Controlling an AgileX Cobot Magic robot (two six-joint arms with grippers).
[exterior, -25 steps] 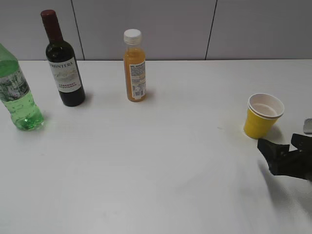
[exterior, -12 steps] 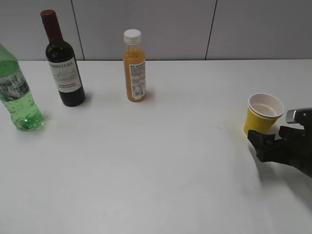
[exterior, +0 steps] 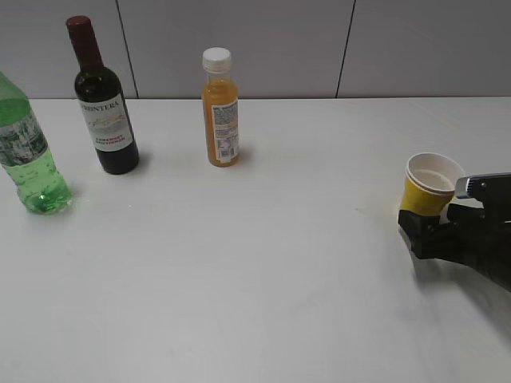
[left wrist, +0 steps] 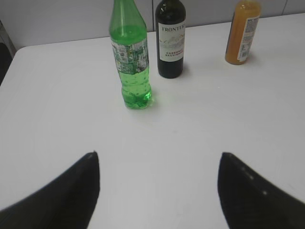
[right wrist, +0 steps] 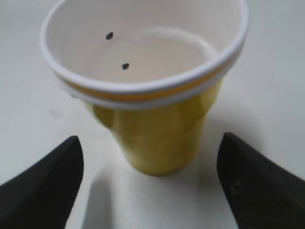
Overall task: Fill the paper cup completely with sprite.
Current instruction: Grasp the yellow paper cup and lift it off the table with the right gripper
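Observation:
The yellow paper cup (exterior: 429, 190) stands upright at the right of the table. In the right wrist view the cup (right wrist: 152, 129) looks empty, with two dark specks on its white inside. My right gripper (exterior: 435, 227) is open right at the cup's near side. Its fingers (right wrist: 52, 176) sit to either side of the cup's base without touching it. The green Sprite bottle (exterior: 28, 159) stands at the far left, with clear fizzy liquid in its lower part. My left gripper (left wrist: 158, 155) is open and empty, well short of the Sprite bottle (left wrist: 131, 57). It does not show in the exterior view.
A dark wine bottle (exterior: 104, 112) stands right of the Sprite, and an orange juice bottle (exterior: 220, 112) stands further right. Both also show in the left wrist view, the wine bottle (left wrist: 170, 40) and the juice bottle (left wrist: 242, 33). A grey wall runs behind the table.
My right gripper has moved in from the lower right up to the cup, and its open fingers now flank the cup's base. The bottles and the cup have not moved.

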